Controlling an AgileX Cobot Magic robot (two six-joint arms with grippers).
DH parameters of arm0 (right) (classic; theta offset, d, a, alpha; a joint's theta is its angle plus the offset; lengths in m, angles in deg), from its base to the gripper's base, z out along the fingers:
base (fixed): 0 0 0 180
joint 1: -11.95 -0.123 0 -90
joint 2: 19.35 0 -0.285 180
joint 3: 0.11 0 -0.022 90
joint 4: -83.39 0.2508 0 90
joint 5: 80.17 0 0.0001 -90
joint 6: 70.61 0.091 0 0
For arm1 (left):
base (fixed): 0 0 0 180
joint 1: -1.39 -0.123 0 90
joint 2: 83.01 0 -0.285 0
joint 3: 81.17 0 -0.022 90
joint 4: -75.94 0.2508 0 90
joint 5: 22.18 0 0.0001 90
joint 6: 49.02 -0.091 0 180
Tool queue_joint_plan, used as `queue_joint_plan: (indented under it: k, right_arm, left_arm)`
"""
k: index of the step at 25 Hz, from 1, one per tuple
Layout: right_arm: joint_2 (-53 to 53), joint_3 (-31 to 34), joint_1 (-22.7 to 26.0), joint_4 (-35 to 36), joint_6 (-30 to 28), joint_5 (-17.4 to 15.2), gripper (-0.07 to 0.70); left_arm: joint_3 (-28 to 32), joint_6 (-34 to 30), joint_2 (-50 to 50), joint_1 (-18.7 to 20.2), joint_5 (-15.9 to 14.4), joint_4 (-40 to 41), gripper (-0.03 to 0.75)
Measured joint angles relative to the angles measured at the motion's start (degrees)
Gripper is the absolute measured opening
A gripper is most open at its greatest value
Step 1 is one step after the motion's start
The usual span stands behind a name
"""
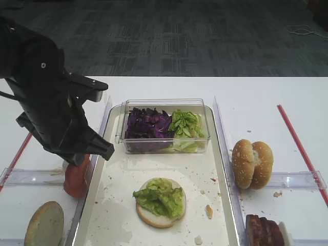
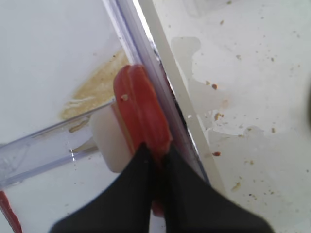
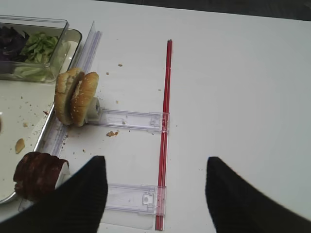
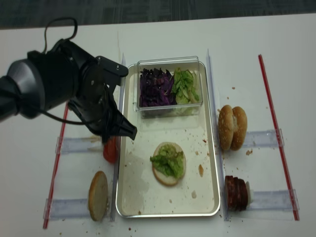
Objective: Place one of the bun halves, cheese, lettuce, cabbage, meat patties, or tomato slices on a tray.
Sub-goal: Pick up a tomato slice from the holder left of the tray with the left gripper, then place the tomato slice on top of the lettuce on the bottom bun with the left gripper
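- The left gripper [image 2: 154,158], at the lower middle of the left wrist view, has its jaws pinched shut on the tomato slices [image 2: 141,109], which stand on edge against a white stop just outside the tray's left rim.
- To do this step well, I judge the lift should go straight up so the neighbouring slice does not drag along, then carry right over the rim and set down on the lettuce-topped bun at the lower centre of the tray [image 1: 115,205].
- The right gripper [image 3: 153,187] hangs over bare tabletop [image 3: 243,73], jaws wide apart and holding nothing.
- One tray; one clear tub [image 1: 164,105] at its upper part, holding one heap of cabbage [image 1: 147,123] and one of lettuce [image 1: 187,124].
- Bun halves [image 1: 251,164]: two standing together at right, one at lower left, one under lettuce on the tray, so four.
- One stack of meat patties [image 1: 262,230] at lower right; the count within it is unclear.
- Tomato slices: about two, hard to separate.
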Motion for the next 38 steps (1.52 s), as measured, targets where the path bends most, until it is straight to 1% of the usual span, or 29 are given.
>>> queue_joint_plan:
  k: [6,8,11,15,20,23,26,29,33,38]
  right_arm:
    - [0.00,0.00,0.00,0.00,0.00,0.00,0.482]
    - [0.00,0.00,0.00,0.00,0.00,0.00,0.482]
    - [0.00,0.00,0.00,0.00,0.00,0.00,0.482]
    - [0.00,0.00,0.00,0.00,0.00,0.00,0.482]
    - [0.00,0.00,0.00,0.00,0.00,0.00,0.482]
    - [0.00,0.00,0.00,0.00,0.00,0.00,0.482]
    - [0.00,0.00,0.00,0.00,0.00,0.00,0.482]
    - [0.00,0.00,0.00,0.00,0.00,0.00,0.482]
    - [0.00,0.00,0.00,0.00,0.00,0.00,0.482]
    - [0.00,0.00,0.00,0.00,0.00,0.00,0.482]
  left_arm:
    - [0.00,-0.53,-2.31,0.00,-0.36,-0.23,0.043]
    - [0.00,-2.28,-2.64,0.00,-0.45,-1.37,0.043]
    - [0.00,-7.05,-3.04,0.00,-0.45,-6.50,0.043]
    - [0.00,-16.95,-3.13,0.00,-0.45,-19.07,0.043]
    - [0.00,-31.00,-3.13,0.00,-1.06,-37.79,0.043]
    - [0.00,-38.30,-3.13,0.00,-2.32,-47.79,0.043]
    - [0.00,-43.17,-3.13,0.00,-3.73,-54.90,0.043]
    - [0.00,-45.41,-3.13,0.00,-4.31,-58.33,0.042]
    - [0.00,-45.89,-2.45,0.00,-4.50,-59.17,0.042]
    - [0.00,-46.13,1.67,0.00,-4.59,-59.30,0.042]
